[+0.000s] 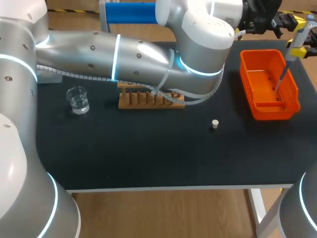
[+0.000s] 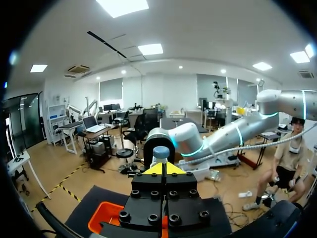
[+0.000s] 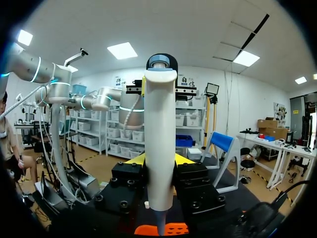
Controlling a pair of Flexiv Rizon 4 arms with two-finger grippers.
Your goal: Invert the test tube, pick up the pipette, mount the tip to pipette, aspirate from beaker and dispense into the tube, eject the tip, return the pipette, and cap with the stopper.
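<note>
My right gripper point(image 3: 160, 161) is shut on the white pipette point(image 3: 160, 129), which stands upright between its yellow fingertips. In the head view the pipette point(image 1: 290, 62) hangs at the far right with its thin tip pointing down into the orange bin point(image 1: 247, 82). My left arm reaches across the table, and its gripper point(image 2: 161, 168) is shut and empty, just behind the pipette's blue top button point(image 2: 161, 151). The glass beaker point(image 1: 78, 99) stands at the left. A wooden tube rack point(image 1: 148, 100) sits mid-table, partly hidden by my left arm. The small white stopper point(image 1: 215, 124) lies on the mat.
A blue stand point(image 1: 130, 12) is at the back edge behind my left arm. The black mat point(image 1: 148, 153) covers the table. The orange bin point(image 2: 105, 216) shows below the left gripper and, as the orange bin point(image 3: 173, 229), under the pipette.
</note>
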